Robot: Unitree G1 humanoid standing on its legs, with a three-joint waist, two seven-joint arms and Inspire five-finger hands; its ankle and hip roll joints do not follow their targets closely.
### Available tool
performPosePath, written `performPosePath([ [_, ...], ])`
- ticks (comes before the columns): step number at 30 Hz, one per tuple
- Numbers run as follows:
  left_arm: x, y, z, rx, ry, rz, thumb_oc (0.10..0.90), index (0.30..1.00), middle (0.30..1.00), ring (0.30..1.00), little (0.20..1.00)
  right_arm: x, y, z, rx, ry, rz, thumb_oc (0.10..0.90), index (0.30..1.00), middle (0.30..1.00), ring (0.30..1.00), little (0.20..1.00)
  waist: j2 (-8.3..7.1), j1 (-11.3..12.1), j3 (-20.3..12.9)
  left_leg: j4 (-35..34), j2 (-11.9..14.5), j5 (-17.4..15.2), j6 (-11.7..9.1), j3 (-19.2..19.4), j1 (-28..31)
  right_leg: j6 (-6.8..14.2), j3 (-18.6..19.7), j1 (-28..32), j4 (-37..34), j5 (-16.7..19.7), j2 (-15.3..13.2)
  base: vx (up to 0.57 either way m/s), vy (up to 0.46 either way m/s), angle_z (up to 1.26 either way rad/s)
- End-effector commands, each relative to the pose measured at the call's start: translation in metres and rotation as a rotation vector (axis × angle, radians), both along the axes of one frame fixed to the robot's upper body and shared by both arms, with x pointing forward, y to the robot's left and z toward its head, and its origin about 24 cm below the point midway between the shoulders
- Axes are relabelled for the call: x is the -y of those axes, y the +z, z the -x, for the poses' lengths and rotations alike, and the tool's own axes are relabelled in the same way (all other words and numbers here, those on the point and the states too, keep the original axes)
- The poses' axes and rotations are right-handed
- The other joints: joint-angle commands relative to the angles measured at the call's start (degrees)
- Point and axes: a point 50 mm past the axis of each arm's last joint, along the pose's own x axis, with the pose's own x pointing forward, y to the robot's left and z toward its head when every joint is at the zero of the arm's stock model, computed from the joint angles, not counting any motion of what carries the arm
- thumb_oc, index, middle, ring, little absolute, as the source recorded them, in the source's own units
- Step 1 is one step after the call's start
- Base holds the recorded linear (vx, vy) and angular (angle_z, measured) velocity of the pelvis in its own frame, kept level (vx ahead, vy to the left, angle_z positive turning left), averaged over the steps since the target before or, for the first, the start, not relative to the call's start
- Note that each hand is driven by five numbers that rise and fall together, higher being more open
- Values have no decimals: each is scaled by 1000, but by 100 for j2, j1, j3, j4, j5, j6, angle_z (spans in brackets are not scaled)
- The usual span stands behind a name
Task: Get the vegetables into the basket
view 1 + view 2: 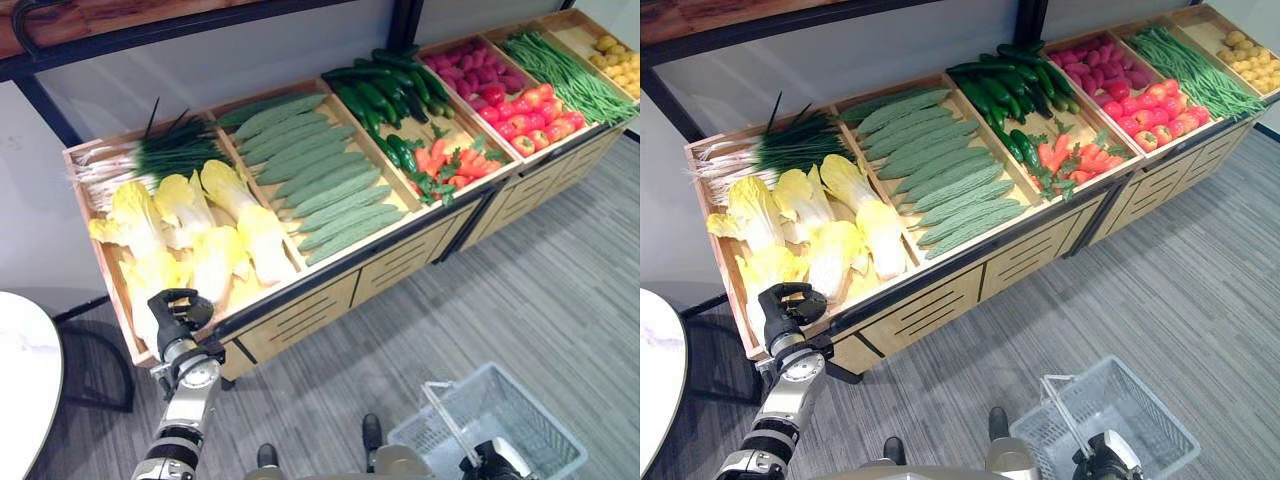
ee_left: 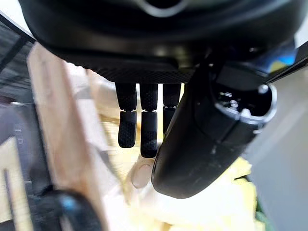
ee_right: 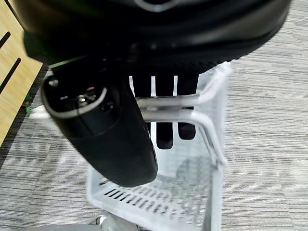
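Left hand, lower left: fingers loosely spread above cabbages, ready to grasp. Right hand, lower right: curled round handle, carrying basket.

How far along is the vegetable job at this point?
Nothing is in the basket yet. The right hand is curled round its handle. The left hand hangs over the cabbages at the stand's front edge, holding nothing. All the picking and loading is left.
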Motion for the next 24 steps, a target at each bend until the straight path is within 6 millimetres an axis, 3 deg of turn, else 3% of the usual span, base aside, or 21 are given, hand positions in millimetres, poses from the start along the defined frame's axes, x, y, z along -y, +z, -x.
performPosePath([
  [1, -15, 82, -31, 354, 14, -219, 400, 300, 300, 300, 300, -9, 2, -18, 63, 80, 11, 400, 300, 300, 300, 300, -400, 21, -177, 34, 23, -347, -189, -111, 181, 328, 98, 277, 30, -337, -395, 0, 0, 0],
  [3, -12, 100, -33, 426, 3, -261, 400, 300, 300, 300, 300, -9, 1, -18, 65, 81, 9, 400, 300, 300, 300, 300, -413, 32, -179, 34, 19, -359, -184, -126, 181, 326, 94, 284, 30, -346, -393, 11, -3, 7],
  [6, -12, 107, -33, 454, 4, -286, 400, 300, 300, 300, 300, -12, 1, -19, 73, 89, 2, 400, 300, 300, 300, 300, -417, 28, -186, 34, 21, -360, -184, -121, 185, 325, 101, 284, 30, -347, -391, 2, 1, 7],
  [11, -1, 135, -31, 570, -54, -374, 400, 300, 300, 300, 300, -12, 1, -18, 73, 83, -3, 400, 300, 300, 300, 300, -420, 61, -180, 34, 23, -367, -174, -139, 190, 324, 92, 295, 30, -348, -393, -3, -3, 1],
  [14, 23, 151, -24, 674, -245, -344, 400, 300, 300, 300, 300, -12, 0, -17, 71, 71, -11, 400, 300, 300, 300, 300, -412, 89, -146, 34, 19, -356, -163, -168, 174, 314, 66, 301, 30, -341, -394, -10, -4, 0],
  [15, 23, 151, -24, 674, -246, -343, 400, 300, 300, 300, 300, -12, 0, -17, 71, 71, -10, 400, 300, 300, 300, 300, -411, 89, -148, 34, 19, -356, -163, -168, 174, 314, 66, 301, 30, -341, -394, 0, 0, 0],
  [16, 26, 151, -23, 686, -275, -316, 400, 300, 300, 300, 300, -12, 0, -17, 70, 70, -12, 400, 300, 300, 300, 300, -409, 91, -147, 34, 17, -352, -160, -170, 173, 313, 61, 303, 30, -339, -396, 0, 0, 0],
  [17, 37, 154, -17, 746, -404, -165, 400, 300, 300, 300, 300, -10, 1, -16, 66, 60, -11, 400, 300, 300, 300, 300, -390, 102, -128, 34, 13, -337, -155, -182, 155, 313, 48, 299, 30, -328, -397, 0, 0, 0],
  [18, 37, 154, -17, 746, -405, -165, 400, 300, 300, 300, 300, -10, 1, -16, 66, 61, -11, 400, 300, 300, 300, 300, -390, 102, -128, 34, 14, -337, -155, -182, 155, 313, 48, 298, 30, -328, -397, -38, 11, 1],
  [19, 45, 154, -13, 808, -521, 46, 400, 300, 300, 300, 300, -8, 1, -17, 63, 59, -12, 400, 300, 300, 300, 300, -372, 101, -118, 34, 13, -322, -153, -183, 146, 310, 48, 293, 30, -319, -403, 0, 0, 0],
  [23, 46, 149, -10, 831, -594, 226, 400, 300, 300, 300, 300, -6, 2, -16, 52, 62, -17, 400, 300, 300, 300, 300, -361, 95, -119, 34, 10, -317, -151, -187, 142, 307, 53, 287, 30, -309, -401, 0, 0, 0],
  [24, 50, 143, -7, 851, -641, 394, 400, 300, 300, 300, 300, -5, 2, -15, 42, 60, -25, 400, 300, 300, 300, 300, -357, 95, -123, 34, 5, -316, -147, -187, 142, 302, 62, 279, 30, -295, -406, 0, 0, 0],
])
